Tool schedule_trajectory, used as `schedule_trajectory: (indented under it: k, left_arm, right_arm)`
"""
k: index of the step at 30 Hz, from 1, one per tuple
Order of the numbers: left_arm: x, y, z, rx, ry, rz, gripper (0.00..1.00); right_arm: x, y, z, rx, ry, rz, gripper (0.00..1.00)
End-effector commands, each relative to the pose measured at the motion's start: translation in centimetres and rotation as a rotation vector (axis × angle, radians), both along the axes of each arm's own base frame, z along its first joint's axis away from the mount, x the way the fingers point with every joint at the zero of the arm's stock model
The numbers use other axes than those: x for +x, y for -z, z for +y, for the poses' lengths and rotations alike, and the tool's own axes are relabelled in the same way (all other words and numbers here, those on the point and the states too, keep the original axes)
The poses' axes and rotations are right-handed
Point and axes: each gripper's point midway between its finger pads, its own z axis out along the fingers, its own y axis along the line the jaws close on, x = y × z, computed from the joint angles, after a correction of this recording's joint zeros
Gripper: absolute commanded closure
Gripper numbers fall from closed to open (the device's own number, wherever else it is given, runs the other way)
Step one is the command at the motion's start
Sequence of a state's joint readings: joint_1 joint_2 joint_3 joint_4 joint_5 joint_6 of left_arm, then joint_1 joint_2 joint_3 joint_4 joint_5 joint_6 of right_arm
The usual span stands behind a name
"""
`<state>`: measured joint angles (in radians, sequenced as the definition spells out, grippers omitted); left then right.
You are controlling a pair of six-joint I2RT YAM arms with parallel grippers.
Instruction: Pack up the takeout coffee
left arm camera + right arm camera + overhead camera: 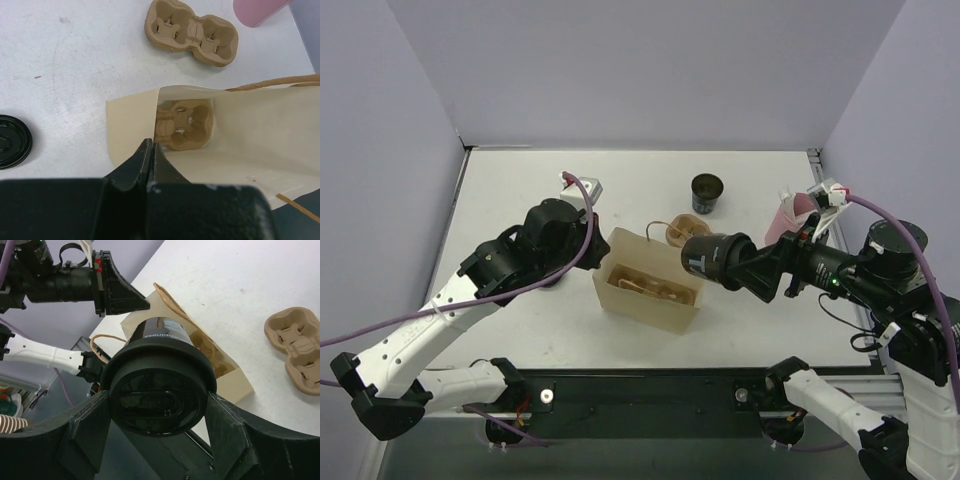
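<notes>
At table centre: paper bag (650,300), mouth open toward the overhead camera, one cardboard cup tray (185,125) lying inside at the bottom. Left gripper (151,150) is pinched shut on the bag's left rim, with the paper edge caught between the jaws. Right gripper (156,412) stands wide, clamped on the black coffee cup (705,257). The cup is off the table and tipped on its side, lid toward the wrist and base pointing at the bag. It hangs just beside the bag's right end, near the handles, and is not inside. A second cup tray (192,32) sits on the table behind the bag. Further back stand another dark cup (707,193) and a pink cup (795,215). A black lid (12,141) lies on the table left of the bag.
</notes>
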<state>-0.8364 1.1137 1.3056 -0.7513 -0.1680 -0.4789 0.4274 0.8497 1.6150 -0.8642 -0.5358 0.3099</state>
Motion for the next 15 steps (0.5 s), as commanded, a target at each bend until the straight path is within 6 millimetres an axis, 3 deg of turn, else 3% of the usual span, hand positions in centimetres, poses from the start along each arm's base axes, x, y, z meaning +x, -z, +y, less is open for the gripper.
schedule_trajectory:
  k: [1, 10, 13, 14, 15]
  left_arm:
    - [0.1, -1.7, -0.2, -0.069, 0.005, -0.056, 1.00]
    - [-0.4, -1.2, -0.5, -0.098, 0.008, -0.018, 1.00]
    - [-0.6, -1.5, -0.5, -0.112, 0.018, -0.036, 1.00]
    - [-0.5, -1.7, -0.4, -0.117, 0.021, -0.051, 1.00]
    - [-0.7, -2.3, -0.3, -0.134, 0.029, -0.073, 1.00]
  right_arm:
    - [-1.1, 0.0, 1.4, 0.022, -0.109, -0.008, 0.54]
    - [-0.1, 1.8, 3.2, -0.075, -0.131, 0.006, 0.55]
    - [0.4, 2.6, 4.0, -0.181, -0.112, -0.044, 0.56]
    - [-0.2, 3.0, 5.2, -0.228, -0.169, -0.067, 0.56]
    - [1.0, 3.2, 4.9, -0.279, -0.109, -0.097, 0.57]
